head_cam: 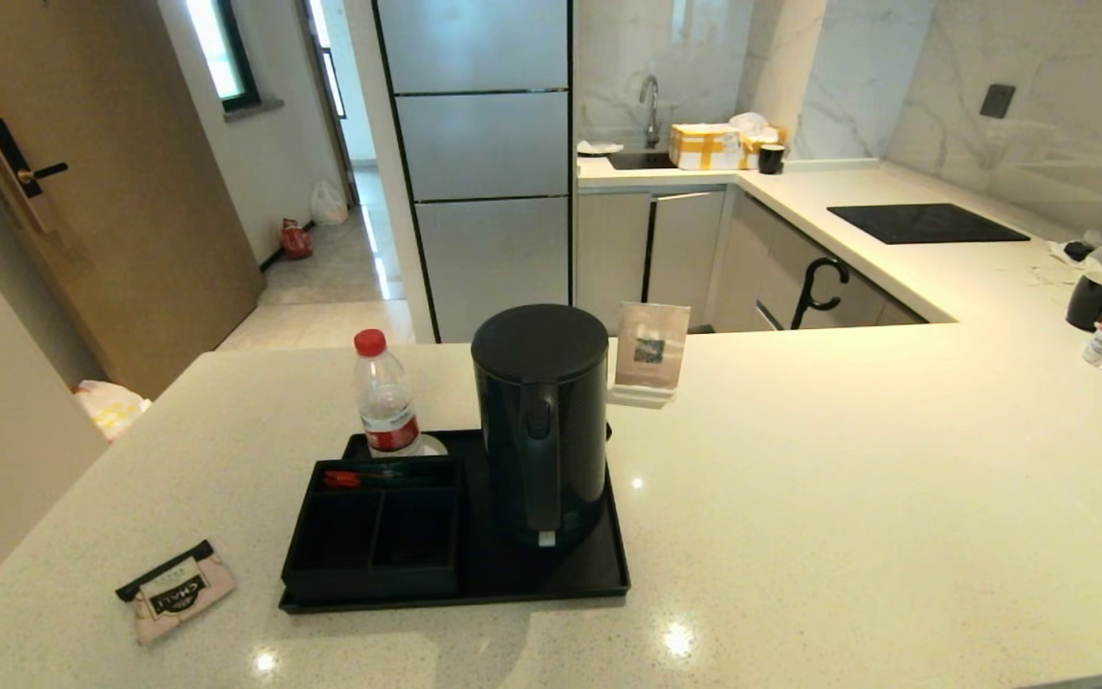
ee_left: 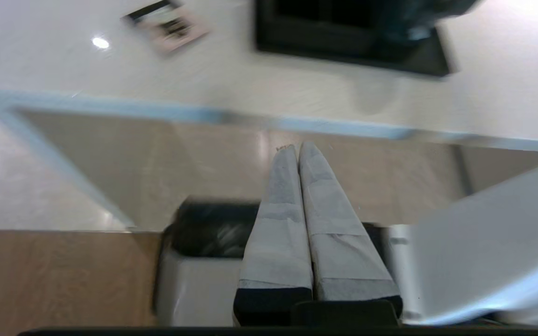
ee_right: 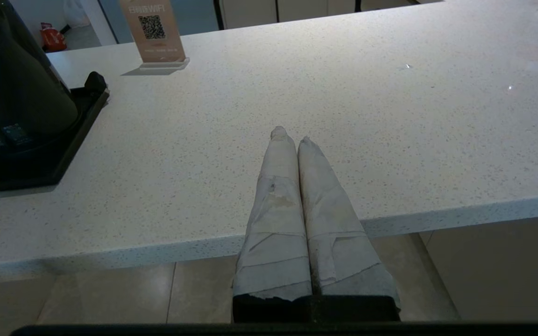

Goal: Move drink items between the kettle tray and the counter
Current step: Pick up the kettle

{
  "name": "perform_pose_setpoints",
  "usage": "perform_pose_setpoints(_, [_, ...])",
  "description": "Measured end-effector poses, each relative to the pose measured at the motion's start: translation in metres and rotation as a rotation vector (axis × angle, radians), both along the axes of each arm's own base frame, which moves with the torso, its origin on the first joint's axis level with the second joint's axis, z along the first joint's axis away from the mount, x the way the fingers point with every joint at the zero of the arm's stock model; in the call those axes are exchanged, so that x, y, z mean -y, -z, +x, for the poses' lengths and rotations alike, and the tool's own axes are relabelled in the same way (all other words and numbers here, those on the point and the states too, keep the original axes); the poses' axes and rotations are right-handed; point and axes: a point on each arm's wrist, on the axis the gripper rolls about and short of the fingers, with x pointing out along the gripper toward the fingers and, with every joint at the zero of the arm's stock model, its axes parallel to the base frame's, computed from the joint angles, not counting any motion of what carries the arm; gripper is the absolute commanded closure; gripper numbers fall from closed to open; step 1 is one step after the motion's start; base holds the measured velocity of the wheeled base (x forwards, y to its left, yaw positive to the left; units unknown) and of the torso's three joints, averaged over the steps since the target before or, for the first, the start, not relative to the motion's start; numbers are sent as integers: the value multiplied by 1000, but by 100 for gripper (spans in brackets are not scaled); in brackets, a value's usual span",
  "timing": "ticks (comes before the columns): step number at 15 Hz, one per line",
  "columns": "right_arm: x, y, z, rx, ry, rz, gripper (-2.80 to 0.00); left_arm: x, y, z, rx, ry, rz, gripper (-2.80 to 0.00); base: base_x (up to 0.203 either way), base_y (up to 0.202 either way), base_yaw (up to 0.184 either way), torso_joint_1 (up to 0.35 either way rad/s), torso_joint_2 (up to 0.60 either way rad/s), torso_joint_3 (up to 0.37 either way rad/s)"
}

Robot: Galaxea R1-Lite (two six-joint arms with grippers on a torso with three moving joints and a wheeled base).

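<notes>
Black kettle (head_cam: 540, 421) seated on tray (head_cam: 608, 574) | tea sachet (head_cam: 176, 589) left on counter (head_cam: 848, 498), likely awaiting transfer | left gripper (ee_left: 296, 148) clenched, empty | right gripper (ee_right: 291, 135) clenched, empty

Kitchen of a small apartment or serviced hotel suite

Shown by an L-shaped speckled stone counter (head_cam: 800, 459); a sink with tap (head_cam: 649, 105); a built-in black cooktop (head_cam: 924, 223); a tall steel fridge (head_cam: 484, 163); marble-look walls; a kettle tray (head_cam: 599, 574) and a WiFi QR card (head_cam: 651, 349) (a guest-room touch); an entry door with smart lock (head_cam: 20, 172).
</notes>
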Motion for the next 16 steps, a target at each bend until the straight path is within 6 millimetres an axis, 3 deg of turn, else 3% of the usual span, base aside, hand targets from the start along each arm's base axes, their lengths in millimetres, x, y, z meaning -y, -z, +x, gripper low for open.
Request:
perform_pose_setpoints(1, [0, 0, 0, 0, 0, 0, 0, -2, 21, -1, 18, -21, 16, 0, 0, 0, 0, 0, 0, 0])
perform_pose_setpoints(3, [0, 0, 0, 0, 0, 0, 0, -4, 50, 21, 61, -45, 39, 0, 0, 0, 0, 0, 0, 0])
perform_pose_setpoints(8, [0, 0, 0, 0, 0, 0, 0, -6, 65, 56, 304, -65, 72, 0, 0, 0, 0, 0, 0, 0])
perform_pose_setpoints(12, [0, 0, 0, 0, 0, 0, 0, -6, 117, 101, 332, -53, 106, 0, 0, 0, 0, 0, 0, 0])
perform_pose_setpoints(16, [0, 0, 0, 0, 0, 0, 0, -6, 121, 108, 440, -55, 108, 0, 0, 0, 0, 0, 0, 0])
